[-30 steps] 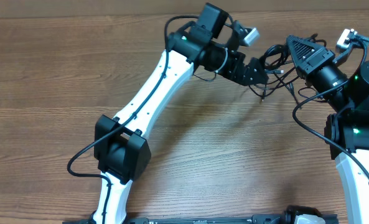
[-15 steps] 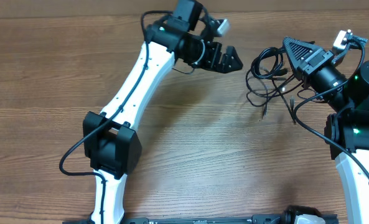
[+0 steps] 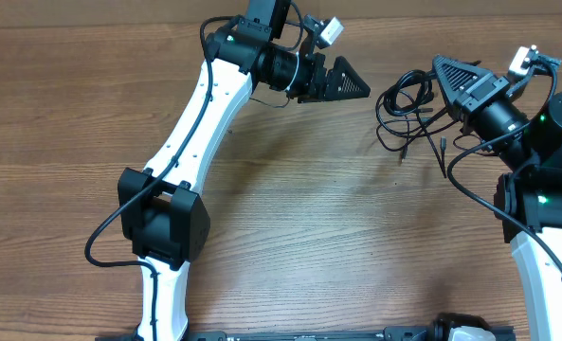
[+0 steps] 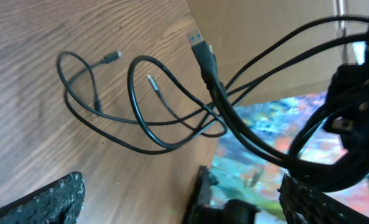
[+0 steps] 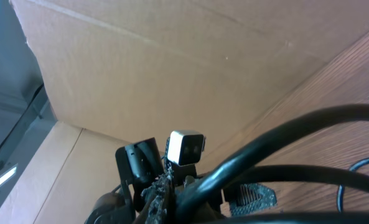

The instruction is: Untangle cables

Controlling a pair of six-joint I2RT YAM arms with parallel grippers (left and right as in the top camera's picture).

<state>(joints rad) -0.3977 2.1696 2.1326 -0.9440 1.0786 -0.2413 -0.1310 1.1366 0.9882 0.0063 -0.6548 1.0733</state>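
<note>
2 pincers: left pincer (image 3: 360,87) open near cables (image 4: 216,93), right pincer (image 3: 440,64) clamping them.

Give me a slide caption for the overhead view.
Left gripper open beside the cables; right gripper shut on them.

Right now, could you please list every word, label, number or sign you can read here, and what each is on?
None can be read. The cables, the wooden table and the cardboard wall show no lettering. The colourful patch past the table edge in the left wrist view is too blurred to tell.
</note>
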